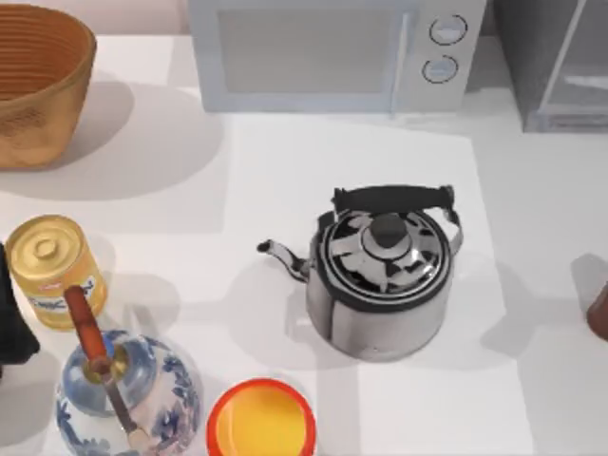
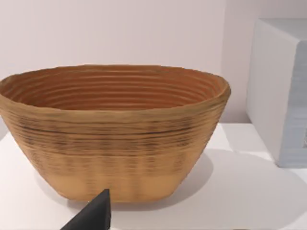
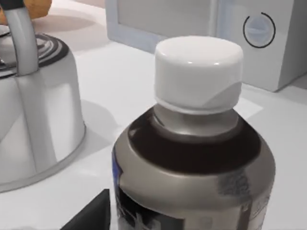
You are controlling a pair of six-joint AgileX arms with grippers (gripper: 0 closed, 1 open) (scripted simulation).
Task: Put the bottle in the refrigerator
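Observation:
The bottle (image 3: pixel 192 158) fills the near part of the right wrist view: white cap, dark contents, silvery label, standing upright on the table. A dark corner of my right gripper (image 3: pixel 91 215) shows just beside its base. In the top view only a reddish-brown sliver of the bottle (image 1: pixel 599 310) shows, at the right edge. The grey refrigerator (image 1: pixel 554 59) stands at the back right, its pale bar handle slanting down its glassy door. My left arm (image 1: pixel 11 323) is parked at the left edge; a dark part of its gripper (image 2: pixel 91 216) points toward the basket.
A steel kettle (image 1: pixel 382 271) with a black handle stands mid-table, between the bottle and the left side. A white microwave (image 1: pixel 328 52) sits at the back, left of the refrigerator. A woven basket (image 1: pixel 38 81), yellow can (image 1: pixel 52 269), porcelain pot (image 1: pixel 123 389) and orange bowl (image 1: pixel 261 418) occupy the left and front.

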